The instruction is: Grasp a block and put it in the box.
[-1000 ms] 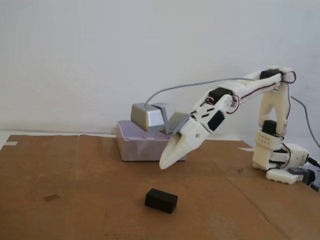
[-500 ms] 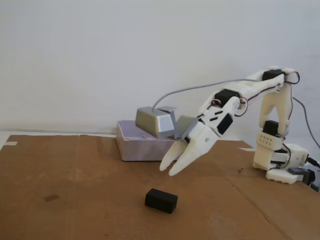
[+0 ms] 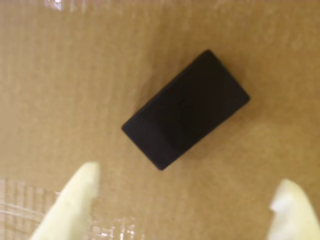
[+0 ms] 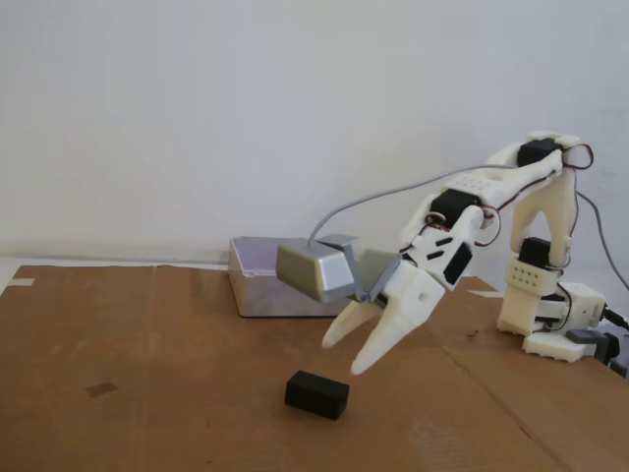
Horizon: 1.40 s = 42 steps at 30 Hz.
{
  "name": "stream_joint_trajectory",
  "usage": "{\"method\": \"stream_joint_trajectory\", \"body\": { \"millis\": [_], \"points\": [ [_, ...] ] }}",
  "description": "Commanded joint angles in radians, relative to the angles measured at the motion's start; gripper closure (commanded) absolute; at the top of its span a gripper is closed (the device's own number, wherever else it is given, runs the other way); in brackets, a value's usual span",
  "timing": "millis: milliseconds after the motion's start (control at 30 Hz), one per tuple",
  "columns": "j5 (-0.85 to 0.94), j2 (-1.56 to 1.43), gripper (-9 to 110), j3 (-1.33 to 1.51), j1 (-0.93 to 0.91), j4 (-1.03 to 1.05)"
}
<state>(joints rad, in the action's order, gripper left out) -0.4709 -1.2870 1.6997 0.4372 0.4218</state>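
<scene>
The block (image 4: pixel 317 394) is sitting flat on the brown cardboard sheet (image 4: pixel 147 393), low in the fixed view and a bit right of centre. In the wrist view the block (image 3: pixel 186 109) fills the middle of the frame, turned diagonally, lower-left to upper-right. Nothing's touching it.

The gripper (image 4: pixel 346 358) hangs just above and to the right of the block in the fixed view, pointing down-left at it. Jaws are spread apart and empty; in the wrist view the two pale fingertips (image 3: pixel 75 200) poke in from the bottom corners with the gripper (image 3: pixel 182 206) gap wide between them, block just beyond.

A grey camera cube (image 4: pixel 314 270) rides on the wrist, with a grey cable looping back over the arm.

The box (image 4: pixel 257 287) is behind all this, mid-frame against the white wall, partly hidden by the camera cube. It's well apart from the block. The arm's base (image 4: pixel 550 315) stands at the right edge.
</scene>
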Motion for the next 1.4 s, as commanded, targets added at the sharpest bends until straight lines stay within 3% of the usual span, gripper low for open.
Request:
{"method": "stream_joint_trajectory", "body": {
  "millis": [0, 933, 1167, 1367],
  "points": [
    [-0.025, -0.037, 56, -0.123, 0.015, -0.094],
    [-0.069, 0.103, 56, -0.282, 0.017, -0.094],
    [-0.064, 0.107, 45, -0.267, 0.017, -0.092],
    [-0.064, 0.146, 45, -0.267, 0.014, -0.092]
  ]
}}
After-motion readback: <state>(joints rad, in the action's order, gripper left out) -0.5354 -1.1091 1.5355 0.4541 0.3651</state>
